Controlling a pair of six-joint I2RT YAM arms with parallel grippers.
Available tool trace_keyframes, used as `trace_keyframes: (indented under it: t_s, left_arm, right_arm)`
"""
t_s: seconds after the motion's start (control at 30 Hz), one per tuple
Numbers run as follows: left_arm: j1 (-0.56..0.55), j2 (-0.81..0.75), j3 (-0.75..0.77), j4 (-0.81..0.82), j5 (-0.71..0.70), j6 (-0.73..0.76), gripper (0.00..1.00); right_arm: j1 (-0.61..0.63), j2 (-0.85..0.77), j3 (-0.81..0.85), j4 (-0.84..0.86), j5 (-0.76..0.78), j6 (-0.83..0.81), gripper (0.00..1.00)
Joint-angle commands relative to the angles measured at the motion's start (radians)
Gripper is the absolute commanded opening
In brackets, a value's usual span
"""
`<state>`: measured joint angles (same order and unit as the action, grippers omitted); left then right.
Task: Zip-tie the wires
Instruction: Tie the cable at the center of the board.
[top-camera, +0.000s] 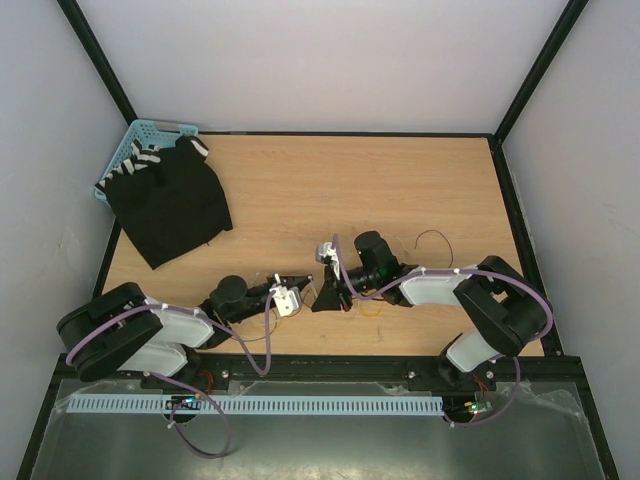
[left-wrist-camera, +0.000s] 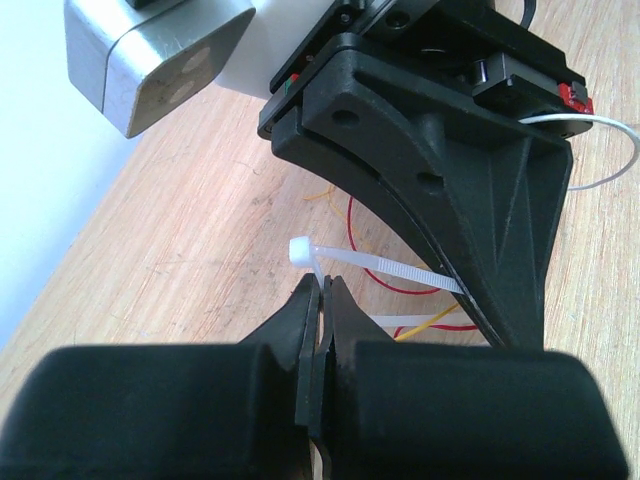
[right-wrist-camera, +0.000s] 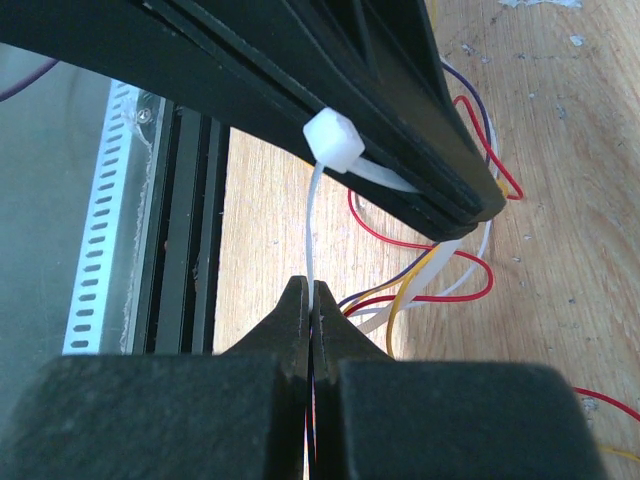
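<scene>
A white zip tie (left-wrist-camera: 385, 268) stretches between both grippers above the wooden table. My left gripper (left-wrist-camera: 322, 290) is shut on the thin strip just below the tie's square head (left-wrist-camera: 300, 248). My right gripper (right-wrist-camera: 312, 290) is shut on the strip that runs up to the same head (right-wrist-camera: 330, 143). The wires (right-wrist-camera: 440, 285), thin red, yellow, purple and white strands, loop on the table beside the right jaws, and a flat part of the tie lies across them. From above, the left gripper (top-camera: 305, 285) and the right gripper (top-camera: 328, 295) meet tip to tip near the table's front, with wires (top-camera: 372, 306) beneath.
A black cloth (top-camera: 170, 205) lies over a light blue basket (top-camera: 150, 132) at the back left. A dark wire loop (top-camera: 435, 236) sits right of the right wrist. A black rail (top-camera: 330, 368) and a white slotted strip (top-camera: 260, 405) run along the near edge.
</scene>
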<state>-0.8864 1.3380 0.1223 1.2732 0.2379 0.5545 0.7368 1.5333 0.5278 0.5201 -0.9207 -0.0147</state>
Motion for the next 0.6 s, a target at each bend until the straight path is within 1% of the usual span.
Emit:
trace_keyframes:
  t_s: [0.0, 0.57]
  left_arm:
    - [-0.011, 0.009, 0.014, 0.051, -0.004, 0.027, 0.00]
    - [-0.028, 0.016, 0.007, 0.051, -0.033, 0.060, 0.00]
  right_arm:
    - [-0.008, -0.001, 0.005, -0.017, -0.039, 0.014, 0.00]
    - [-0.014, 0.004, 0.030, -0.043, -0.073, 0.045, 0.00]
